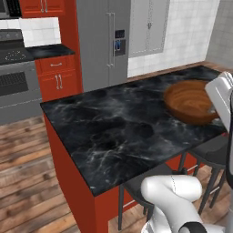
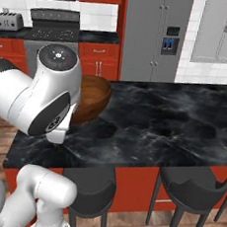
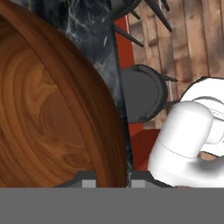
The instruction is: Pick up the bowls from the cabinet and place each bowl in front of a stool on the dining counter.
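The dining counter (image 1: 113,132) takes up most of the room here, a long black marble slab with grey veins on a red base, and nearly all of its top lies bare, with wide open surface stretching to the left and to the far side. Beyond it stand a grey fridge (image 1: 102,41) and a stove (image 1: 16,77) with red drawers (image 1: 57,75) beside it, well apart from the island, with wooden floor (image 1: 22,173) between. Along the near edge sit dark grey stools (image 2: 191,190), tucked partly under the overhang; one stool (image 3: 140,94) shows just beside the counter's rim in the hand view. The brown wooden bowl (image 1: 191,101) is over the right part of the top, close to the near edge, tilted and seemingly lifted clear of the marble. Nothing lies inside it; its grain rings show plainly. The gripper (image 3: 113,181) has its jaws clamped on the bowl's rim, one finger inside the wall and one outside. In the right base view the white arm covers part of the bowl (image 2: 89,100).
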